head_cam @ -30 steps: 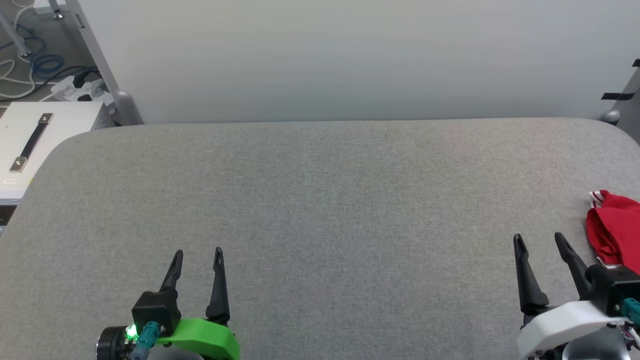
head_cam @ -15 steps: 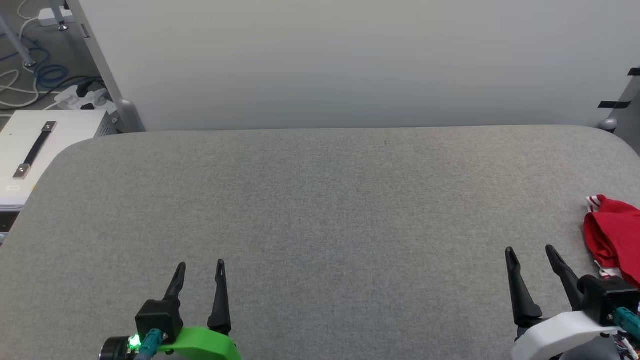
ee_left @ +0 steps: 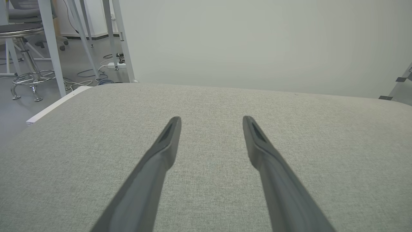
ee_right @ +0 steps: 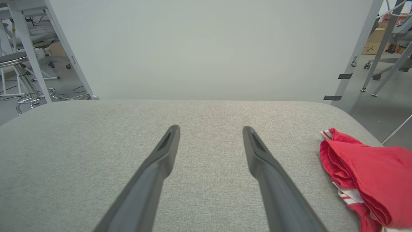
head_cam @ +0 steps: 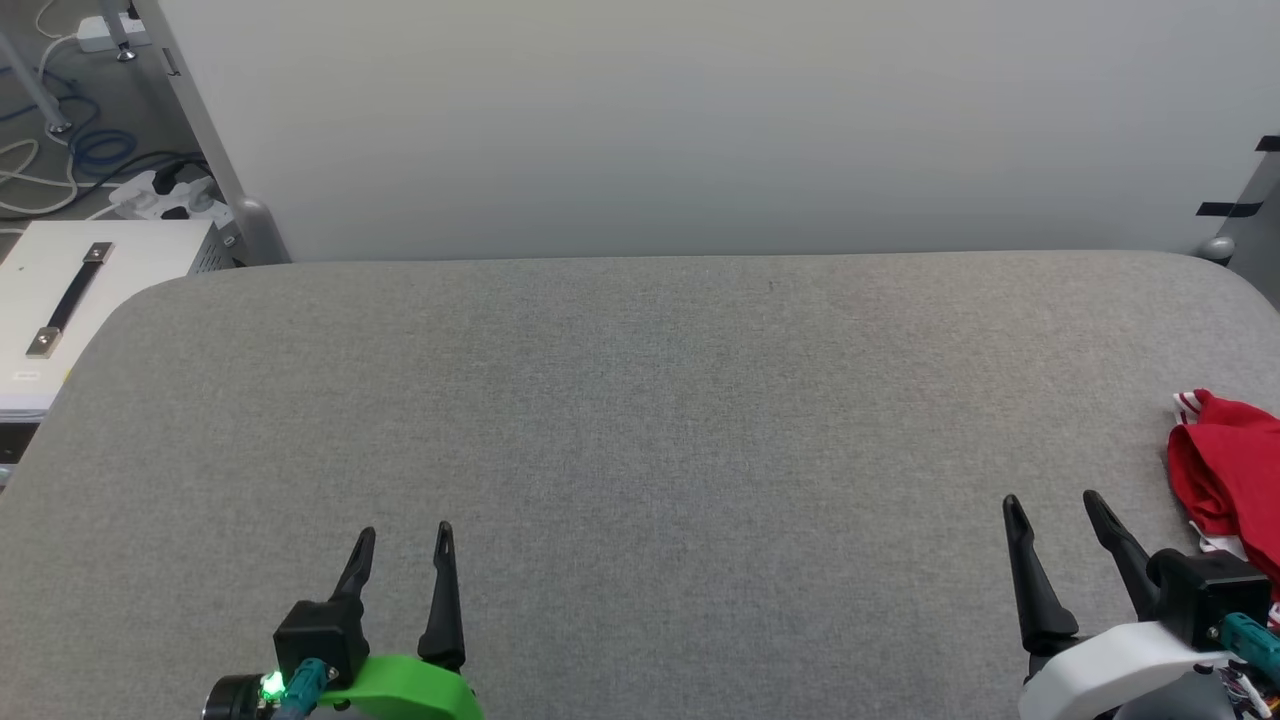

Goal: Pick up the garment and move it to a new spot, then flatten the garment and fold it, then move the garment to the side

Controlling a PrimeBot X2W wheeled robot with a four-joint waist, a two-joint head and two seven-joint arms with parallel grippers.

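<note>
My left gripper (head_cam: 406, 530), on its green mount, sits at the near left of the wide grey fabric-covered table (head_cam: 640, 400). Its two long dark fingers are spread wide apart, with nothing between them but bare cloth. My right gripper (head_cam: 1051, 498), on its white mount, is at the near right, its fingers just as wide apart and holding nothing. Both point across the table toward the plain pale wall (head_cam: 700, 120) behind its far edge. The garment (head_cam: 1225, 465), a red jersey with red-and-white striped trim, lies folded in a compact bundle at the table's right edge, just beside my right gripper on its outer side. From my right wrist I see it folded over on itself, a striped band poking out at its far tip and another along its near side, and it is clear of my fingers. Off the table's far left corner stands a white case with a black strap handle (head_cam: 60, 300), and beyond it blue and white cables (head_cam: 60, 150) lie tangled on the floor.
</note>
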